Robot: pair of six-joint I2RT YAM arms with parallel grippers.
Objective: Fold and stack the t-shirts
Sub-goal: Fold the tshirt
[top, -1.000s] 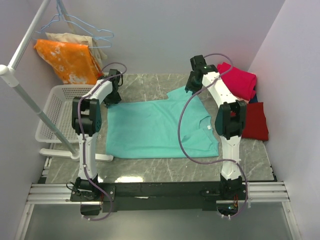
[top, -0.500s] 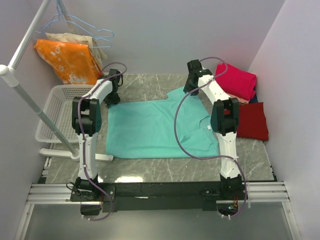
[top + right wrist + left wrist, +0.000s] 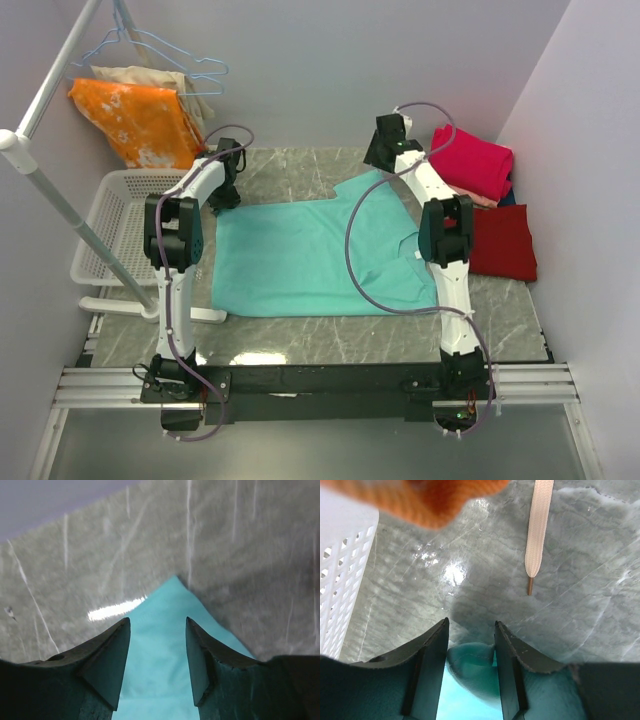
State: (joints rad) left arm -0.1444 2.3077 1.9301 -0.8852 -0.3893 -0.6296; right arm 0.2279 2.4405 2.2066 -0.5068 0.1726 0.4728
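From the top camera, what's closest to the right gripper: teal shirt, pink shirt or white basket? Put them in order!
1. Teal shirt: its sleeve tip lies under the right gripper.
2. Pink shirt: just to the right.
3. White basket: far left.

Robot lab cell, dressed as a laundry corner. Left arm point(image 3: 175, 240) and right arm point(image 3: 445, 235) are bolted to an aluminium rail point(image 3: 320, 385) at the near edge of a marble-look counter point(image 3: 300, 170), with plain lilac walls point(image 3: 330, 60) around. Far left: clothes rack point(image 3: 45, 95), wire hangers point(image 3: 150, 50), white laundry basket point(image 3: 115, 225). Far right: folded t-shirts point(image 3: 480, 165).
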